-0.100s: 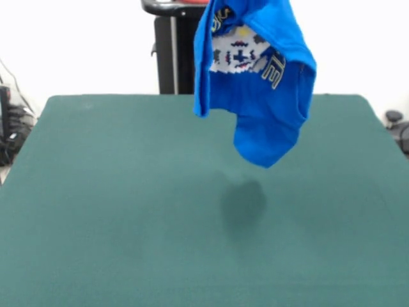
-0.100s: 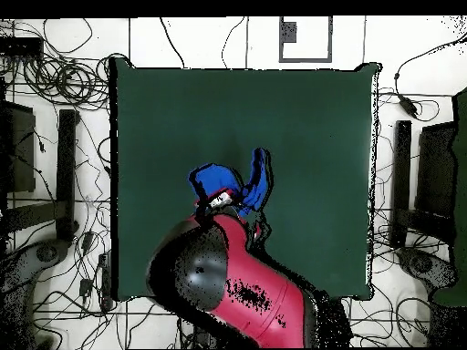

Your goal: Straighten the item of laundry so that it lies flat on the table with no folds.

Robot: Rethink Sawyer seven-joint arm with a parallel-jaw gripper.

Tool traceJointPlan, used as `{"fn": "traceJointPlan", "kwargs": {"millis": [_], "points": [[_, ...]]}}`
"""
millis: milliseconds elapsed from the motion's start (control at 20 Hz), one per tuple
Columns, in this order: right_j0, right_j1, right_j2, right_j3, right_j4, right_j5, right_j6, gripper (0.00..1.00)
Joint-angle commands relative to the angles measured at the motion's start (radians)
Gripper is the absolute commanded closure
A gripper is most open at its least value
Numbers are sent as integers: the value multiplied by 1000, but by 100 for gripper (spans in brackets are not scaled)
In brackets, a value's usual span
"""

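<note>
None flat: bright blue short-sleeved T-shirt [image 1: 265, 83] hangs bunched, clear of dark green felt table [image 1: 96, 224].
Gripper: hidden above shirt; grip unreadable.
Left: lowering, spreading.

The small bright blue T-shirt [image 1: 259, 89] hangs above the large dark green felt-topped table [image 1: 115, 211], and in the front view its top is cut off by the upper edge, so whatever holds it cannot be seen. Its gold-edged lettering is bunched in folds and only partly readable. In the overhead view the red and black robot arm [image 2: 242, 287] covers part of the shirt [image 2: 255, 187] and the table's [image 2: 182, 118] lower middle edge; the gripper itself is hidden beneath arm and cloth.
</note>
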Motion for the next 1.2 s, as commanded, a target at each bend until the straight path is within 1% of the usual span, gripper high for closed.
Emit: {"fn": "traceJointPlan", "kwargs": {"millis": [50,100,200,300,400,500,650,950,1200], "points": [[-62,35,204,67,-13,23,57,0],[-81,33,224,67,-9,29,36,100],[-96,57,231,40,-31,11,19,100],[-129,85,266,29,-69,-126,-6,100],[-201,78,358,57,-65,-183,-53,100],[-222,82,383,54,-91,-193,-61,100],[-218,85,382,44,-127,-185,-19,100],[-245,81,416,40,-166,-184,18,100],[-254,73,420,22,-187,-136,33,100]]}}
